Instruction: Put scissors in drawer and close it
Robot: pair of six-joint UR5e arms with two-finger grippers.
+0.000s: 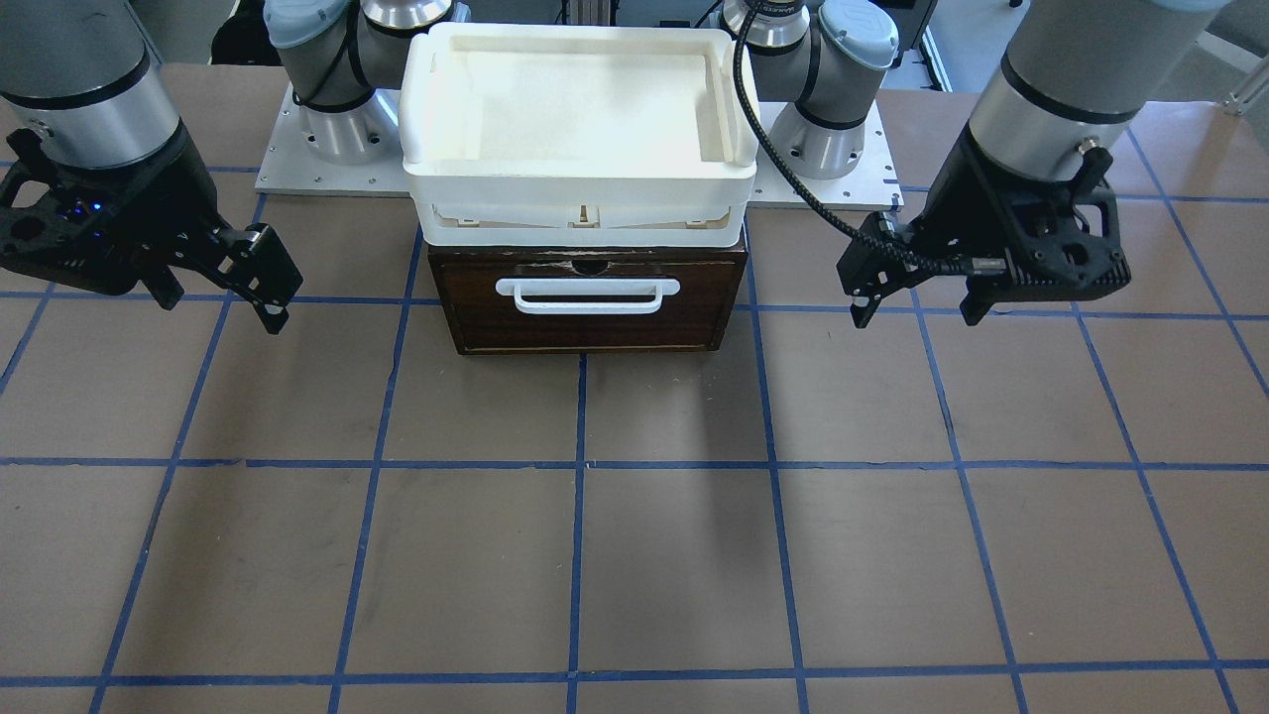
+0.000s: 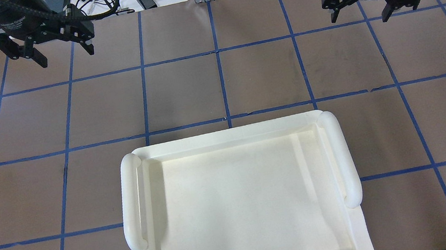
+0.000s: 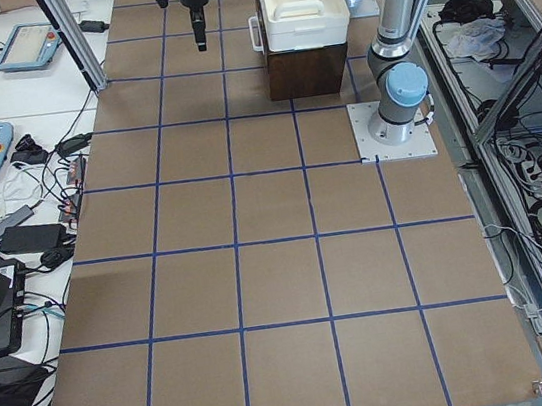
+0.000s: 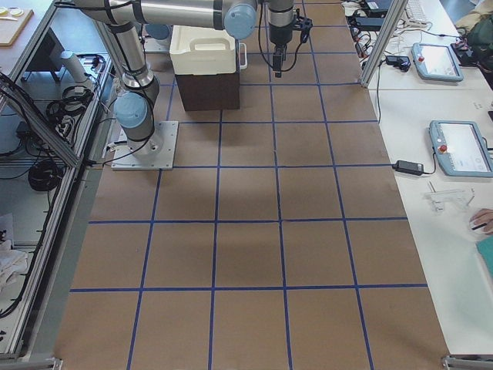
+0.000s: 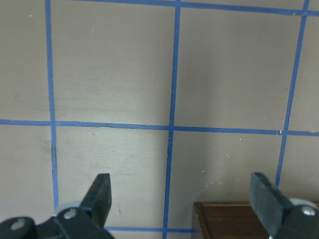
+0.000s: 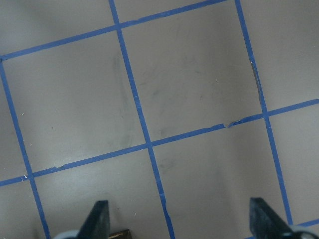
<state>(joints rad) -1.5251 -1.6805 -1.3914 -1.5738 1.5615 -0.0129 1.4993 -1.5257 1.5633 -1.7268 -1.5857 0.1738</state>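
The dark brown drawer (image 1: 585, 297) with its white bar handle (image 1: 587, 295) stands pushed in flush under the white tray. A corner of the drawer unit shows in the left wrist view (image 5: 249, 219). The scissors show in no view. My left gripper (image 1: 917, 312) hangs open and empty to one side of the drawer, above the table; it also shows in the overhead view (image 2: 66, 56) and the left wrist view (image 5: 184, 199). My right gripper (image 1: 223, 307) hangs open and empty on the other side; it shows in the overhead view (image 2: 360, 17) and the right wrist view (image 6: 182, 219).
A white plastic tray (image 1: 580, 188) sits on top of the drawer unit and hides it in the overhead view (image 2: 130, 202). The brown table with blue grid lines (image 1: 634, 555) stretches in front. Both arm bases (image 1: 337, 129) stand behind the unit.
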